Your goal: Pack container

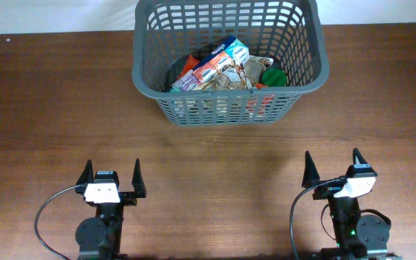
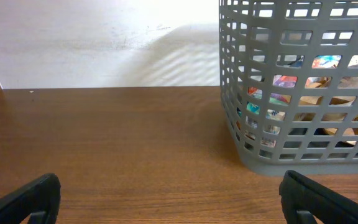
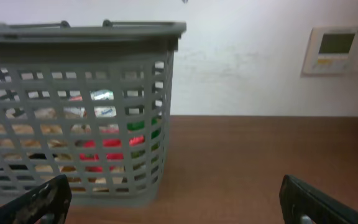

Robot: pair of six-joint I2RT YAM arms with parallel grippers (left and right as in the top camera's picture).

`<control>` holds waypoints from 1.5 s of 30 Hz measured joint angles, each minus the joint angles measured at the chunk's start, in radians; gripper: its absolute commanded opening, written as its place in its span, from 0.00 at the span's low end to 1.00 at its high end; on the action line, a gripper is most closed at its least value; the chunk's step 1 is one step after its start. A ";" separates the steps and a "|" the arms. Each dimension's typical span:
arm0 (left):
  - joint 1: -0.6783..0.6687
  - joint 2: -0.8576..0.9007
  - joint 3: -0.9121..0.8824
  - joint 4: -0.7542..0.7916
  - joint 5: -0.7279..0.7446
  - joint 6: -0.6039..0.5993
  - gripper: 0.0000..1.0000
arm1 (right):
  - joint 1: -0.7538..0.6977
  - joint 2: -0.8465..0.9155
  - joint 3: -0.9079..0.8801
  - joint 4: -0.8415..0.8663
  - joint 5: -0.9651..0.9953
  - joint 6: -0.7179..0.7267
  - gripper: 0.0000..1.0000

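Left gripper jaws spread wide and empty, right gripper the same, both well short of the container, container at the table's far edge, long axis left to right, mouth upward, grocery packets heaped inside it

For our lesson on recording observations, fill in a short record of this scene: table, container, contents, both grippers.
table: brown wood
container: grey, slotted walls, upright at the far side
grocery packets: piled inside the container
left gripper: open, empty, well short of the container
right gripper: open, empty, well short of the container
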 measured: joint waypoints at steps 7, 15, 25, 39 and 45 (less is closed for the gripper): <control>0.000 0.000 0.000 0.000 0.000 0.000 0.99 | 0.000 0.000 -0.045 0.001 0.000 0.000 0.99; 0.000 0.000 0.000 0.000 0.000 0.000 0.99 | 0.000 0.000 -0.089 0.005 0.000 0.000 0.99; 0.000 0.000 0.000 0.000 0.000 0.000 0.99 | 0.000 0.000 -0.093 0.010 0.000 0.001 0.99; 0.000 0.000 0.000 0.000 0.000 0.000 0.99 | 0.000 0.000 -0.093 0.010 0.000 0.001 0.99; 0.000 0.000 0.000 0.000 0.000 0.000 0.99 | 0.000 0.000 -0.093 0.010 0.000 0.001 0.99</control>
